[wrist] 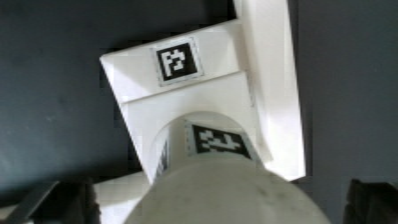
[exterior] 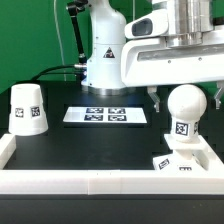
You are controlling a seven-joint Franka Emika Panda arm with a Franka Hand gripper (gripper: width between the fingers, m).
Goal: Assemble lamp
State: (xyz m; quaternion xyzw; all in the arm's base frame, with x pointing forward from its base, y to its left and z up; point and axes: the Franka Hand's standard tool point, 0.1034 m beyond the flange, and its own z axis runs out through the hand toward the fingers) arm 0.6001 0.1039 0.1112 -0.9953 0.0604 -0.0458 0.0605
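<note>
The round white bulb stands upright on the low square base at the exterior view's right, against the white rail. My gripper is open, with one finger on each side of the bulb's ball and not touching it. In the wrist view the bulb fills the space between my dark fingers, with a gap on both sides, and the base lies beyond it. The tapered shade stands alone at the exterior view's left.
The marker board lies flat in the middle of the black table. A white rail borders the front and sides, and it shows beside the base in the wrist view. The robot's base stands behind.
</note>
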